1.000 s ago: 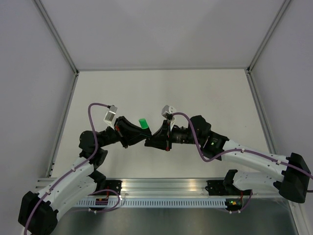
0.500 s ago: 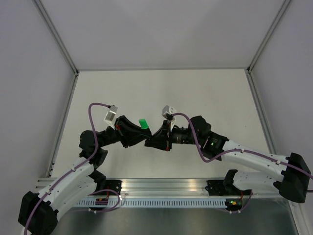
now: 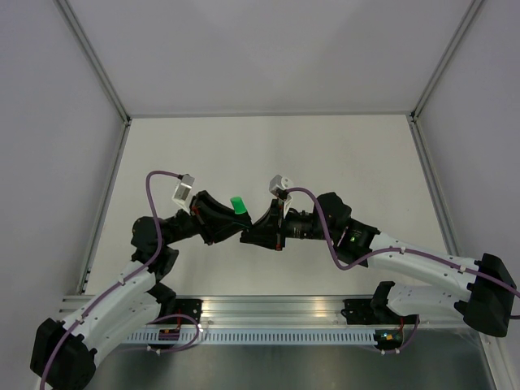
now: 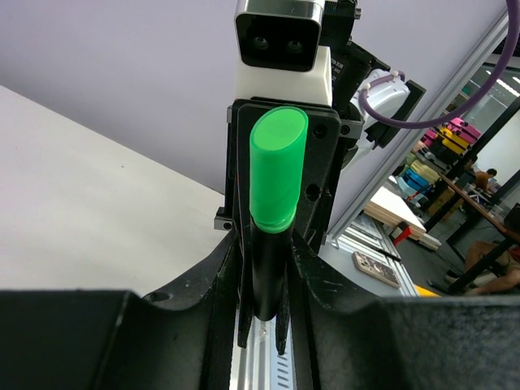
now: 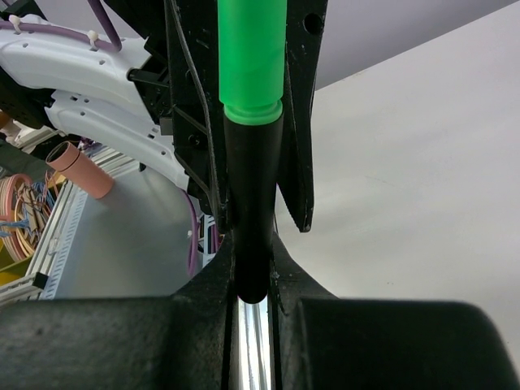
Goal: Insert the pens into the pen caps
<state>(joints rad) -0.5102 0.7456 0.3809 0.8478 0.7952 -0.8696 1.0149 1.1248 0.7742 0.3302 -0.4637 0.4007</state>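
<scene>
1. The left gripper (image 4: 266, 284) reaches in from the left to the middle of the table (image 3: 325, 154). Its fingers (image 4: 231, 268) stand narrowly apart on either side of the pen's lower barrel. Whether the pads touch the barrel cannot be told.
2. The dark pen (image 5: 253, 203) is held in the air between the two grippers, just where their tips meet. Its long axis runs crosswise to the line joining them. The green end points up and toward the far side, and the dark end sits down in the jaws.
3. The green cap (image 4: 276, 166) is bright, smooth and slant-ended. It appears fully seated, with its collar flush on the black barrel and no gap showing. No other pen or cap is in view.
4. The right gripper (image 5: 252, 268) comes in from the right, facing the left one, and is clamped on the dark barrel below the cap.
5. Judgement: the right arm carries the pen. The left would back away to the left, straight off the barrel and across its axis, so as not to drag the cap.
</scene>
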